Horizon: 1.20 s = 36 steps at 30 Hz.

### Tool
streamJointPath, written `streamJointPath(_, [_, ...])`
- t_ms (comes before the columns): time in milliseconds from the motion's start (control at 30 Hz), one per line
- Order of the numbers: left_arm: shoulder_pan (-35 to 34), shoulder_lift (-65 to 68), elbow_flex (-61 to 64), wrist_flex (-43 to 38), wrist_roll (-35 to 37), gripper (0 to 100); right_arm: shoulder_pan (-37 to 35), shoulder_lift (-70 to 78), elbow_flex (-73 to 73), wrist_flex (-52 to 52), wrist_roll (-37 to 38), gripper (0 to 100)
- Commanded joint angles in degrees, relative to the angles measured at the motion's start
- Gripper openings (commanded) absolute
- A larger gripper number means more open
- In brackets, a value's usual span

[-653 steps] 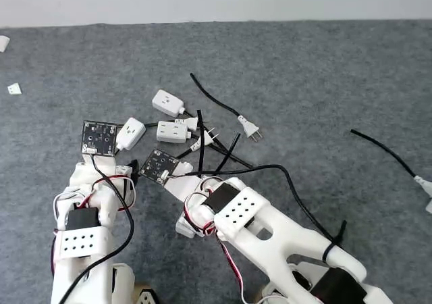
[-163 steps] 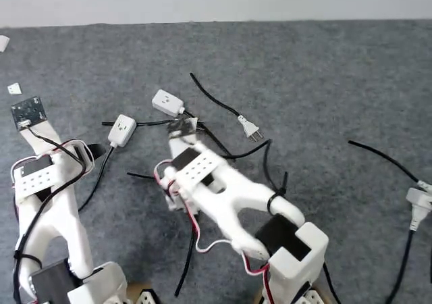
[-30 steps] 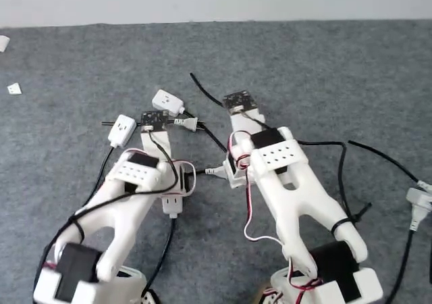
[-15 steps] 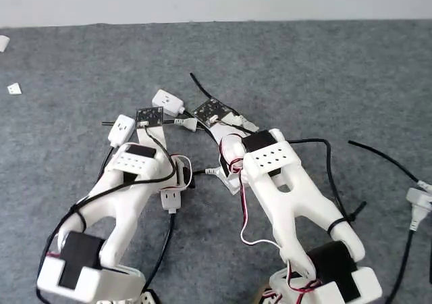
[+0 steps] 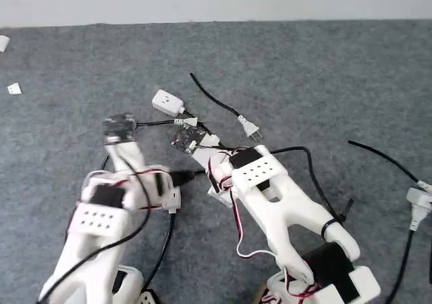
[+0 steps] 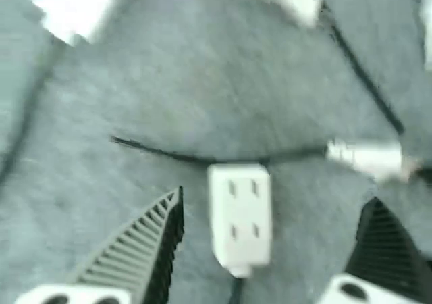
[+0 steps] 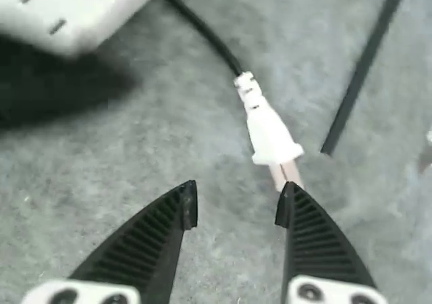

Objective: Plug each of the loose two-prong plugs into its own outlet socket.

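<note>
In the left wrist view a white outlet socket (image 6: 239, 213) lies on the grey carpet between the spread fingers of my left gripper (image 6: 275, 199), which is open and holds nothing. A white plug (image 6: 368, 159) lies just beyond it on a black cord. My right gripper (image 7: 237, 188) is open too, low over the carpet, with a white two-prong plug (image 7: 270, 138) right ahead, its prongs pointing at one fingertip. From above, both wrists (image 5: 120, 125) (image 5: 187, 137) hang near a white plug (image 5: 183, 121) and a white socket (image 5: 167, 102).
Another two-prong plug (image 5: 250, 128) on a black cord lies right of the arms. A socket (image 5: 418, 199) sits at the right edge and one (image 5: 174, 196) under the left arm. Black cords (image 5: 216, 101) cross the middle of the carpet. A further socket (image 7: 67, 10) lies beyond the right gripper.
The left arm has moved and now hangs over the left socket. The right arm has moved over to the plug in the middle.
</note>
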Motion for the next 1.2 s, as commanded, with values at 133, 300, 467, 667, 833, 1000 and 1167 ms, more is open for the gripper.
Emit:
streamJointPath(133, [-11.08, -3.34, -0.31, 0.70, -0.62, 38, -1.98, 1.01, -1.05, -7.87, 7.12, 18.8])
streamJointPath(300, [-14.15, -3.52, -0.04, -0.18, -3.69, 38, -0.40, 10.59, -7.30, -8.31, 8.44, 18.7])
streamJointPath(467, [-14.07, -3.69, 2.33, -4.04, -3.69, 38, 2.51, 17.36, -16.09, -6.20, 10.73, 18.7])
streamJointPath(667, [-14.07, -3.60, 2.59, -4.57, -3.78, 38, 2.59, 22.55, -22.51, -0.22, 13.01, 18.7])
streamJointPath(833, [-13.98, -3.52, 2.59, -4.66, -3.78, 38, 2.24, 22.99, -23.47, -0.31, 13.10, 18.7])
streamJointPath(1000, [-13.98, -3.52, 2.59, -4.66, -3.78, 38, 0.66, 22.99, -24.70, -0.04, 13.19, 18.7])
streamJointPath(1167, [-13.98, -3.52, 2.68, -4.66, -3.78, 38, -0.22, 22.81, -25.23, 0.22, 13.89, 18.7])
